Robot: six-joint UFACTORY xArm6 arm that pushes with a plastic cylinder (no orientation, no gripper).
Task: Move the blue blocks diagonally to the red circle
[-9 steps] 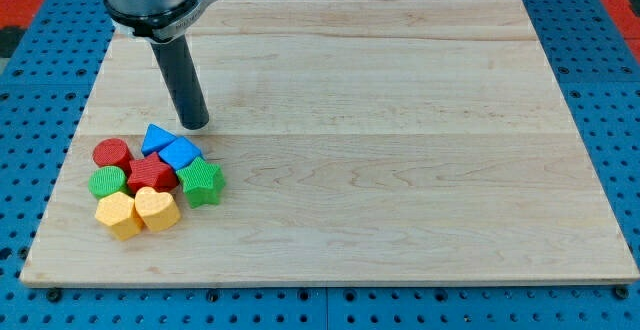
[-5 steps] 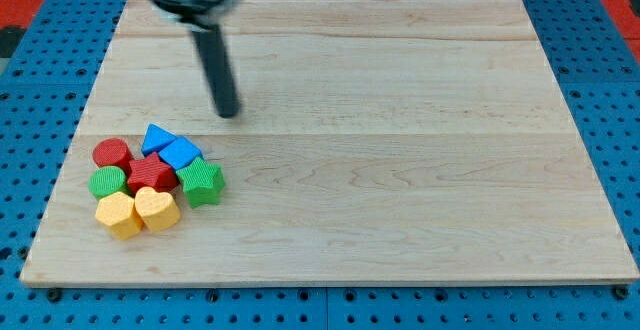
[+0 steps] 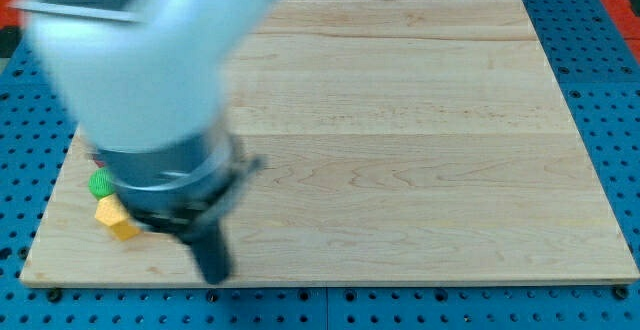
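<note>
Looming across the view's left half, my blurred white arm [image 3: 150,60] and its dark collar [image 3: 170,185] cover most of the block cluster on the wooden board [image 3: 420,130]. My tip [image 3: 213,273] sits near the board's bottom edge, at the view's lower left, just to the right of the little that shows of the blocks. I carry no fingers, only the dark rod, so nothing is held. A sliver of a green block [image 3: 99,182] and most of a yellow block [image 3: 114,218] peek out at the arm's left edge, the green one's shape too hidden to name. The blue blocks and the red circle are hidden behind my arm, and I cannot tell where they lie. The board rests on a blue pegboard table [image 3: 600,90].
</note>
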